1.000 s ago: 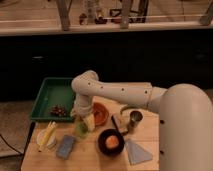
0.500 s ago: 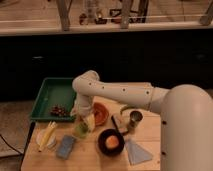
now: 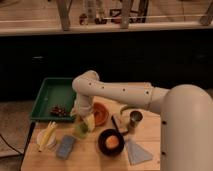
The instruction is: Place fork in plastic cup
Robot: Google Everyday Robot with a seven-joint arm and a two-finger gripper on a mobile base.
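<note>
Camera view: gripper [image 3: 83,119] poised right above plastic cup [image 3: 81,131], at eight o'clock from orange bowl [image 3: 102,114] on worktop [image 3: 150,136], likely lined up for dropping the fork. Fork not discernible; grip state impossible to tell.

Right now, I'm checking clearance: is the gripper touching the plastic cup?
Cannot tell. In the camera view the gripper hangs directly over the plastic cup, overlapping it; neither contact nor gap shows.

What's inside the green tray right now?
Dark red grapes, it seems, lie near the green tray's front edge. The arm, its gripper down at the plastic cup, hides the tray's right front corner.
</note>
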